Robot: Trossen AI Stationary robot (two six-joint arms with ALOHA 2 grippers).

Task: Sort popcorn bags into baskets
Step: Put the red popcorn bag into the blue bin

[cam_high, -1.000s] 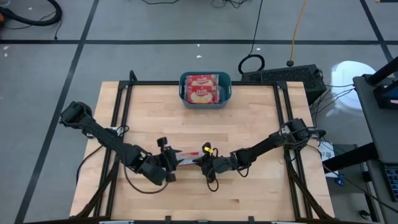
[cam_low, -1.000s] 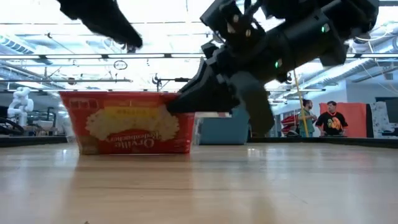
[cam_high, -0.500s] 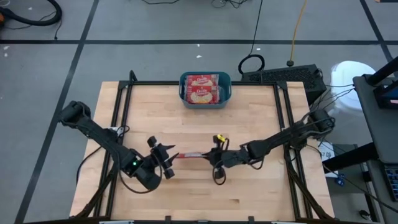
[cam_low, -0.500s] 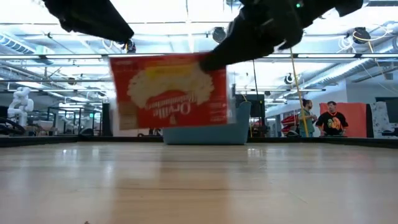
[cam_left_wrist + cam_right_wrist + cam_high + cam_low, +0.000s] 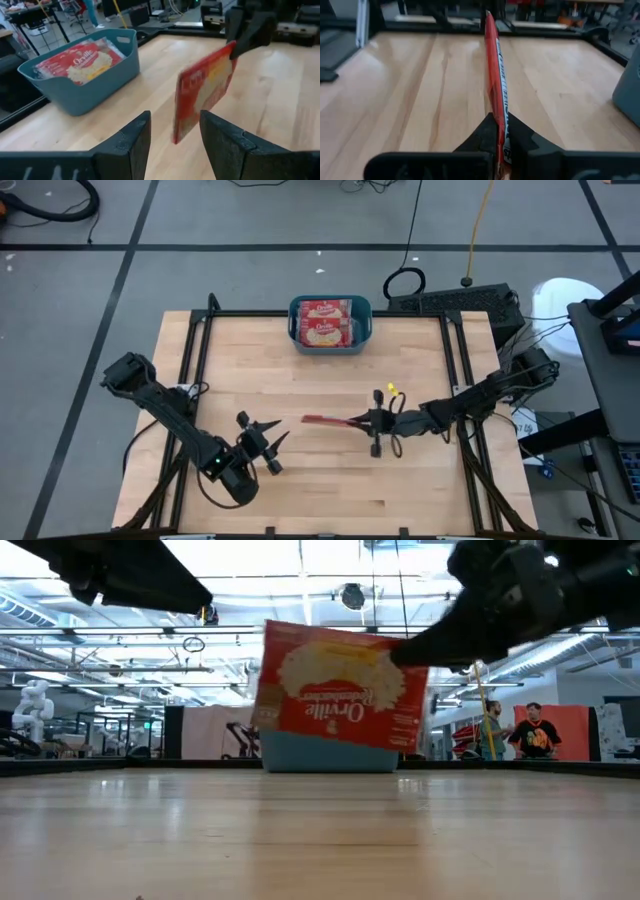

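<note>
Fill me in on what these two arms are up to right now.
The right gripper is shut on one edge of a red popcorn bag, holding it on edge above the middle of the table. The left gripper is open and empty, near the table's front left. The teal basket at the far edge already holds popcorn bags.

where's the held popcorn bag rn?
High view: popcorn bag is mid-table, edge-on and off the wood, pinched by the right gripper, below the teal basket; left gripper sits open nearby.
</note>
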